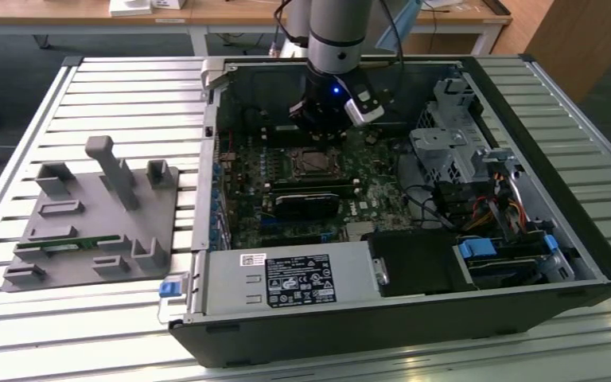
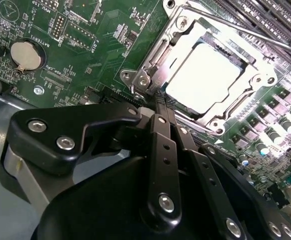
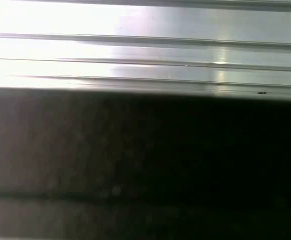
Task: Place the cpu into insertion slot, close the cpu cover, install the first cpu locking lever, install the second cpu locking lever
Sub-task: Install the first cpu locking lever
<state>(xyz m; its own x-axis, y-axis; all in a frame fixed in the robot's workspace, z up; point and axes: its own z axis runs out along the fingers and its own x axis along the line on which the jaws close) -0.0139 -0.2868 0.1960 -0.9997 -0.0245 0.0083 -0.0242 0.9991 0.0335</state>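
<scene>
The cpu (image 2: 205,75) shows its silvery top in the second wrist view, lying flat in the insertion slot (image 1: 308,164) on the green board. Over it lies the cpu cover (image 2: 183,22), a bright metal frame with the chip showing through its cut-out. A thin metal lever rod (image 2: 245,30) runs along the socket's far side. My gripper (image 2: 158,104) is shut, its black fingers (image 2: 161,150) pressed together, the tips right at the near corner of the socket frame. In the exterior view the gripper (image 1: 323,134) hangs inside the computer case just behind the socket.
The open computer case (image 1: 560,239) stands on a slatted metal table (image 1: 125,79). A drive cage (image 1: 454,143) and cables stand at the exterior view's right, a labelled power supply (image 1: 295,278) in front. A grey fixture (image 1: 93,215) sits outside at the left. A coin battery (image 2: 25,55) lies near the fingers.
</scene>
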